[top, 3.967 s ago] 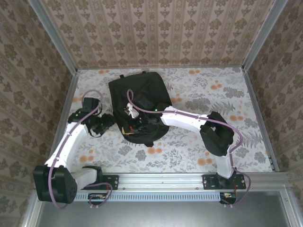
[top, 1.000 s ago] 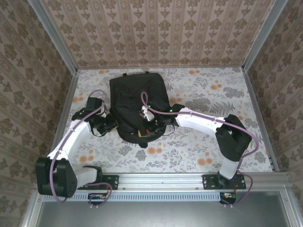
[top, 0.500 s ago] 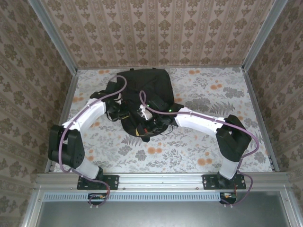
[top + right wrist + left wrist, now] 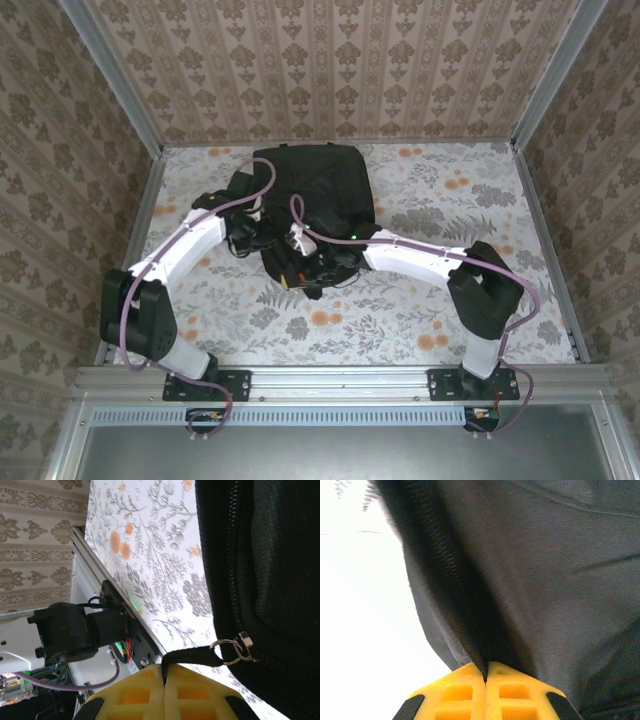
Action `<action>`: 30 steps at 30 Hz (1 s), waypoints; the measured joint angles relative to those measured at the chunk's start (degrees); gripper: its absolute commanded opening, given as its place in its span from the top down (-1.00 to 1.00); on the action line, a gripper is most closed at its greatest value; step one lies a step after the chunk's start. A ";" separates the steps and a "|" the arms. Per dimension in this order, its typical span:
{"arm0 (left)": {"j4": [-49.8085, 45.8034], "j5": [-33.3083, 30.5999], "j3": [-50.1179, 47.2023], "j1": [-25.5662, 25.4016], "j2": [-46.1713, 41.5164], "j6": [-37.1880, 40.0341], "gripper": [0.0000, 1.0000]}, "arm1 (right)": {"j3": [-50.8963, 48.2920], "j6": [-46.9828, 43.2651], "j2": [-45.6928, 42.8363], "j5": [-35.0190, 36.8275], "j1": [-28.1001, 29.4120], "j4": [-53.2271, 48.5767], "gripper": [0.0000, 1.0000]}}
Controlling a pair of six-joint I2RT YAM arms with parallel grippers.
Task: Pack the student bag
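Part of the student bag (image 4: 318,185) is hidden under the left arm (image 4: 190,245) and the right arm (image 4: 410,258). In the left wrist view its fabric is blurred, and the left gripper (image 4: 485,677) is cut off at the bottom edge

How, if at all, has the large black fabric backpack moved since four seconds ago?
Yes. The large black fabric backpack shifted slightly right and closer to the patterned far wall.

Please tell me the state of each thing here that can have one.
student bag: lying on the table, gripped by both grippers; zip open or shut, cannot tell.
left gripper: jaws shut on a fold of the student bag.
right gripper: jaws shut on the zip pull strap.
zip pull strap: taut, held at its free end.
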 measured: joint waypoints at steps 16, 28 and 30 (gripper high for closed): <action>-2.64 1.79 -8.15 15.43 -19.63 -0.63 0.25 | 22.99 4.92 14.97 -1.31 2.75 -0.76 1.00; -1.36 7.52 -14.78 14.95 -17.53 -6.01 0.29 | 13.75 4.02 12.48 -1.31 1.51 -0.90 1.00; -0.63 7.80 -15.19 14.51 -17.22 -6.54 0.32 | 13.33 4.02 12.37 -1.33 1.51 -0.24 1.00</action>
